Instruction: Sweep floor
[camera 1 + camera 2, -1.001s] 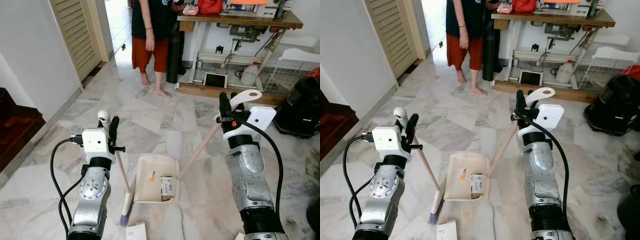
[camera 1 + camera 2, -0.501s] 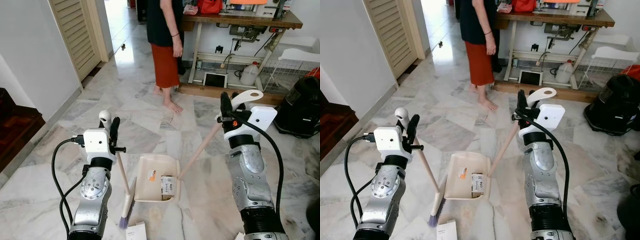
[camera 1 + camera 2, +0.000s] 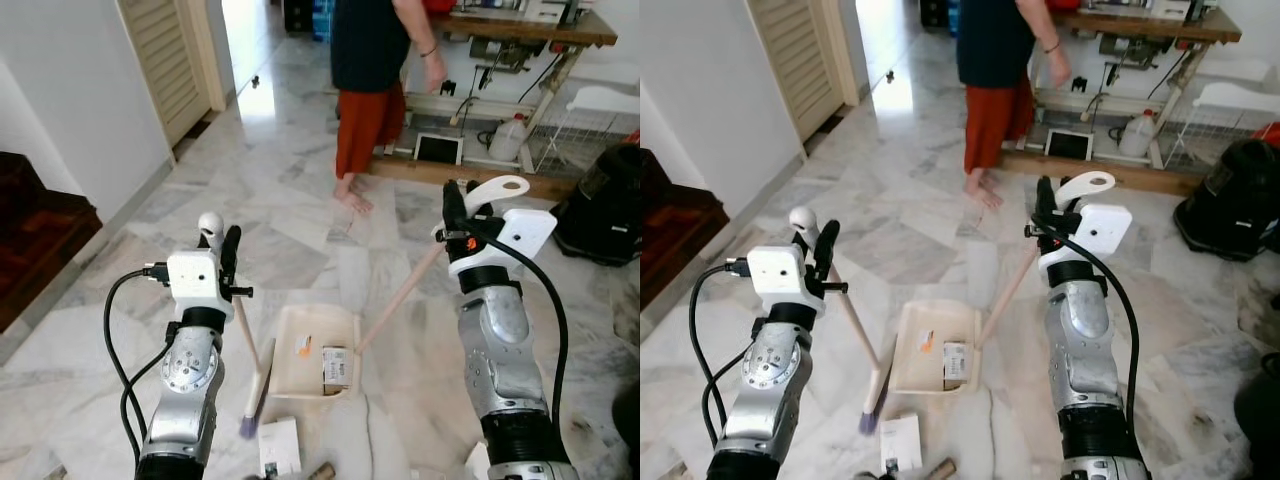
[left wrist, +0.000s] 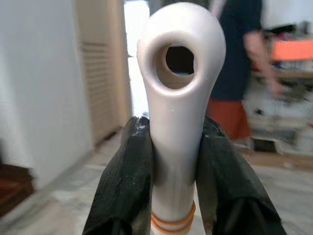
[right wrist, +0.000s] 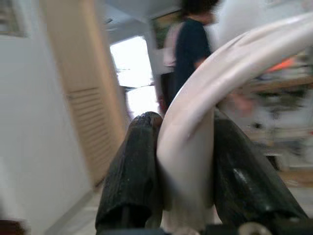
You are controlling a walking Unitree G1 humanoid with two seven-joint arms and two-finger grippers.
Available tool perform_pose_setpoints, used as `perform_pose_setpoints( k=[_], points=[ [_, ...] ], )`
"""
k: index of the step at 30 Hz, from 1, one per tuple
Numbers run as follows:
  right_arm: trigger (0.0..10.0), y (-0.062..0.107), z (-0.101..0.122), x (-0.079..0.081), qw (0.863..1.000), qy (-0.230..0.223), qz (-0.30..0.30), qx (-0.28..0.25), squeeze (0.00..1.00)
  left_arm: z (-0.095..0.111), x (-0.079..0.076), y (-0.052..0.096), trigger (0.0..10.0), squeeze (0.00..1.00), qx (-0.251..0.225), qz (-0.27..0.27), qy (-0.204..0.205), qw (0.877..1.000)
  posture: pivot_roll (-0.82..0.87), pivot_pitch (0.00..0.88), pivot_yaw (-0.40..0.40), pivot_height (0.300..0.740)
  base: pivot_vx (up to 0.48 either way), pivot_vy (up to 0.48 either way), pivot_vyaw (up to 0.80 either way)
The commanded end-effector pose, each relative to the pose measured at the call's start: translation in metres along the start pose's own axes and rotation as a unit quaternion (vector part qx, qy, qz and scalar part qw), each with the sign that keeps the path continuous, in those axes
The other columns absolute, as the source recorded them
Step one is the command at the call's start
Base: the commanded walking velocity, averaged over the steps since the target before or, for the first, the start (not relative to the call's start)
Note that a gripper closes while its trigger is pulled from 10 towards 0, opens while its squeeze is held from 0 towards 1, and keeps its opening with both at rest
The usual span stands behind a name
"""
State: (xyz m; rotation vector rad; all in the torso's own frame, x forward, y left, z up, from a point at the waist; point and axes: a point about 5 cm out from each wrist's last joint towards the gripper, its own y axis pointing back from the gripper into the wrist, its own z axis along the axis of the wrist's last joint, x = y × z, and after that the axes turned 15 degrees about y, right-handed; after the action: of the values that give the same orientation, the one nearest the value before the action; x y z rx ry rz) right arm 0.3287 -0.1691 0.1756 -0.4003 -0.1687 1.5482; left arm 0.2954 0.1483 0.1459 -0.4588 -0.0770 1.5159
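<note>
While your left gripper (image 4: 173, 161) is clenched on the top of the broom (image 3: 247, 352) handle, its bristles rest on the marble floor (image 3: 300, 215) just beside the dustpan (image 3: 315, 352), so a short stroke should push debris in. Your right gripper (image 5: 188, 166) grasps the looped end of the dustpan's long handle, tilting it to keep the pan's mouth flat on the floor. You can see a labelled packet (image 3: 337, 368) in the pan and a white card (image 3: 277, 446) near the bristles, but their print is too small to read.
</note>
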Motion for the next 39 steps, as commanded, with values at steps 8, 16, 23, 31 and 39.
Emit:
perform_pose_setpoints(
  k=[8,16,23,31,39],
  points=[
    [10.0,-0.0051,0.0121,0.0034,1.0,-0.011,0.001,-0.028,0.0,0.0036,0.0017,-0.001,10.0,0.0,-0.014,0.002,-0.002,1.0,-0.02,0.0,0.015,0.74,-0.303,0.0,0.0],
    [10.0,-0.0083,0.0154,0.0043,0.999,-0.012,0.003,-0.033,0.0,0.0032,0.0021,-0.002,10.0,0.0,-0.014,0.002,-0.003,1.0,-0.02,0.0,0.016,0.74,-0.303,0.0,0.0],
    [10.0,-0.0069,0.0147,0.003,0.999,-0.013,0.0,-0.032,0.0,0.0031,0.0021,-0.0008,10.0,0.0,-0.015,0.003,-0.003,1.0,-0.02,0.0,0.015,0.74,-0.303,0.0,0.0],
    [10.0,-0.0048,0.0131,0.007,0.999,-0.02,0.003,-0.029,0.0,0.004,0.003,-0.0009,10.0,0.0,-0.016,0.003,-0.006,1.0,-0.01,0.0,0.017,0.74,-0.305,0.0,0.0],
    [10.0,-0.0045,0.0121,0.0091,0.999,-0.024,0.004,-0.026,0.0,0.0045,0.0043,-0.0008,10.0,0.0,-0.015,0.003,-0.008,1.0,-0.01,0.0,0.022,0.74,-0.303,0.0,0.0]
  ],
)
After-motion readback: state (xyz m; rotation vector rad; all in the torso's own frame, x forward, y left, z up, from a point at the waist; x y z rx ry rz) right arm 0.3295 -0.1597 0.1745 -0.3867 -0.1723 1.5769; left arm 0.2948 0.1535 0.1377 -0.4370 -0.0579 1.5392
